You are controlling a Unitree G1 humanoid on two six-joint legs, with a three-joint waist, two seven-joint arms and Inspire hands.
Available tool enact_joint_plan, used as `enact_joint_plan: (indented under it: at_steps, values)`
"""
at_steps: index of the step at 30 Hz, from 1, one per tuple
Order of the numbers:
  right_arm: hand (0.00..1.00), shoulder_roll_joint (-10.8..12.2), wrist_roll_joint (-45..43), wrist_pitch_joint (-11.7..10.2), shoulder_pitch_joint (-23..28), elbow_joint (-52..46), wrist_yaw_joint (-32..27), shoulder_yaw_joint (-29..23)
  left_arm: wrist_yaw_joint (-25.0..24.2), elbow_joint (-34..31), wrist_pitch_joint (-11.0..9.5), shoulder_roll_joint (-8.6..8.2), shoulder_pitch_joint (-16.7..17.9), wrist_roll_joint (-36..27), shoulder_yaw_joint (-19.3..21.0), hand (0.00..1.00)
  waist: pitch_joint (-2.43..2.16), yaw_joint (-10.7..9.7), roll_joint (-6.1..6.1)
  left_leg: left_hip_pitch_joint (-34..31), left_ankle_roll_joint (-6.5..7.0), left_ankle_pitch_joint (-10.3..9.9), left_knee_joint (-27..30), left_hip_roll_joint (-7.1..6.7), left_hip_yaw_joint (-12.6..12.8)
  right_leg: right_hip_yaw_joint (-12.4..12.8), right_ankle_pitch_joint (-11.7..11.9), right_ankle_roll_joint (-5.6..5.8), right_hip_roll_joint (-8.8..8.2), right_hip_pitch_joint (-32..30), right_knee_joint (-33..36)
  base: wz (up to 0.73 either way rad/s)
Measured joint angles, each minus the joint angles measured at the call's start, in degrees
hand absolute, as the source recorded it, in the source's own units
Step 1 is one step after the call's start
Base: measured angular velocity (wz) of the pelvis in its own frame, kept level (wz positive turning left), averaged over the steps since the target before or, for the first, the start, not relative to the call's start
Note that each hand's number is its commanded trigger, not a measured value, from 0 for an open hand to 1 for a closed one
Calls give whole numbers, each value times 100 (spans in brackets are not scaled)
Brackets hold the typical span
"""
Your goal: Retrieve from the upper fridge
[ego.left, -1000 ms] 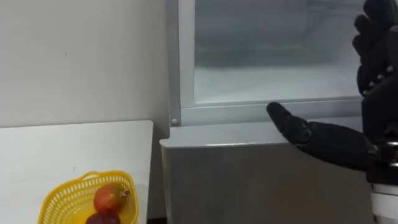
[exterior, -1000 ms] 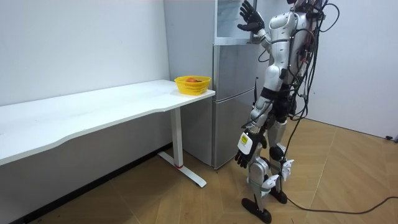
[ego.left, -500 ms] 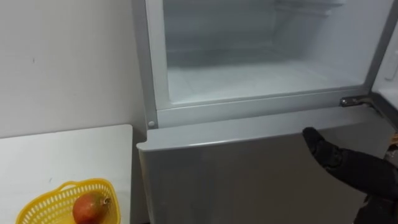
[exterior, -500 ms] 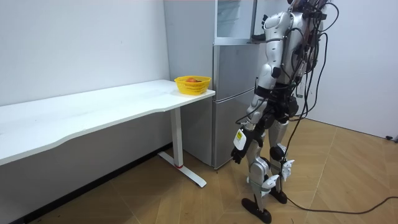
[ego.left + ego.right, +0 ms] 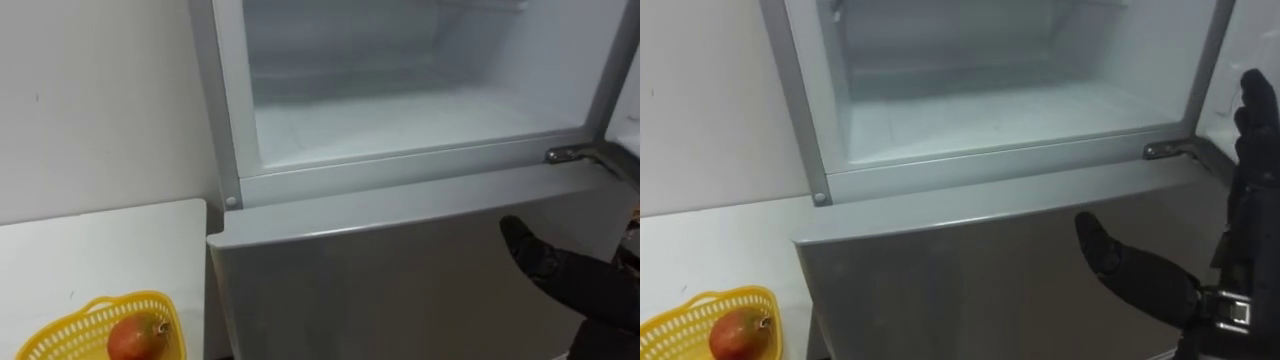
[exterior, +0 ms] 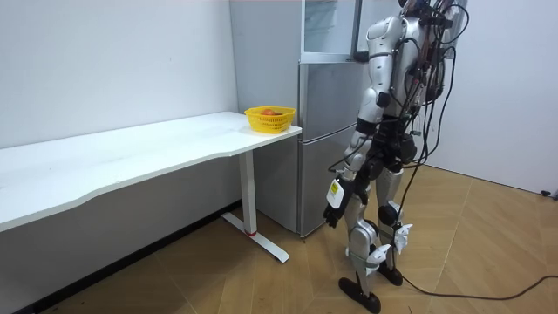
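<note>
Basket (image 5: 52, 340), right hand (image 5: 1145, 278) partly off-frame

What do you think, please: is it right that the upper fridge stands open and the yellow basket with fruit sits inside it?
Not quite. The upper fridge does stand open, but the basket with fruit sits on the white table left of the fridge, not inside it; the left eye view shows this.
</note>
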Motion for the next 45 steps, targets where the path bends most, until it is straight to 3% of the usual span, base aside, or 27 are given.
enact_joint_plan:
  at_steps: [10,13,21,32,39,45]
  values:
    - [0,7,107,90,223,657,605,128,-157,91,58,18,-118,1,1,0,20,0,-29,21,-8,-8,5,12,4,25,1,-1,13,-2,10,-1]
    - [0,7,96,211,226,685,828,131,-265,86,58,47,-129,0,2,0,25,3,-38,17,-8,-8,5,10,6,59,1,-1,21,-8,1,0]
    - [0,14,-143,252,337,756,1321,564,-429,30,53,106,-123,8,-6,0,36,47,-82,-115,-9,-8,72,7,14,71,2,-1,13,-106,4,0]
    - [0,116,-185,167,363,1800,1449,570,-497,11,76,129,-112,3,-3,0,46,113,-35,-79,-3,-62,136,21,-17,72,-7,13,21,-22,-3,1]
    - [0,212,-37,212,759,2563,1393,578,-450,-22,83,137,-82,15,7,0,0,129,-16,-93,3,-69,141,17,-7,82,13,10,24,-65,19,-1]
    - [0,219,676,204,875,2942,1157,324,-233,-58,77,133,-40,-6,116,0,0,-25,28,-89,3,-68,124,14,23,103,7,12,15,-49,20,-2]
